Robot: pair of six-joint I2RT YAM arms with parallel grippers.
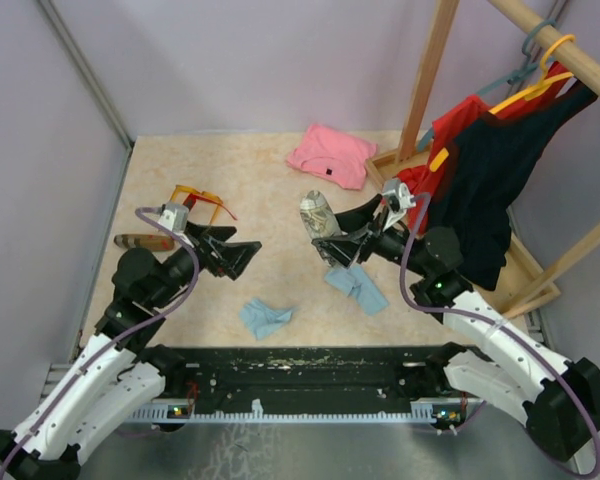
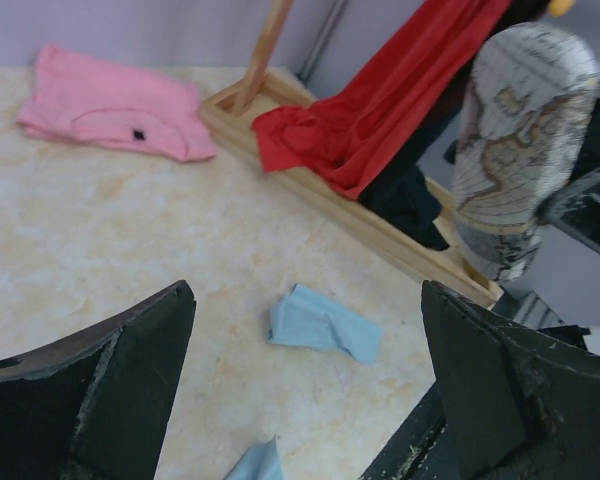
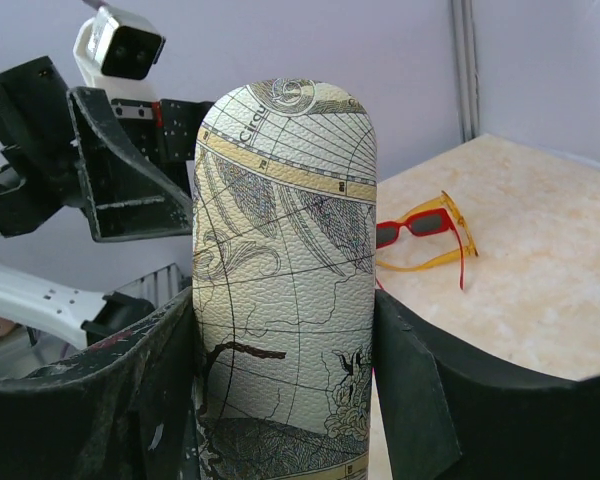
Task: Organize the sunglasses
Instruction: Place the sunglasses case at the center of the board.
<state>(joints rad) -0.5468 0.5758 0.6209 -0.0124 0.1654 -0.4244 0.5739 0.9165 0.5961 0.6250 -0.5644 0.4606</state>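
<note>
In the middle, the right gripper [image 3: 280, 340] is clamped on the sides of a map-printed case [image 3: 285, 250], holding it upright above the table [image 1: 280, 190]. The left gripper [image 1: 238, 256] hangs with its fingers spread wide and nothing between them, close to that case. The case looks smooth and rounded and is held only at its lower part, so it could twist or slide out. A careless reach by the left arm could also knock it.

Farther back on the left, beside a brown case [image 1: 145, 242], lie the sunglasses [image 3: 420, 225]. The red and amber pairs overlap, so lifting one may drag the other or bend a thin arm.

The map print carries curved lettering near the top that seems to begin "Circ"; the rest is unreadable. The small dark tag on the far pink shirt [image 1: 330, 153] cannot be read either.
</note>
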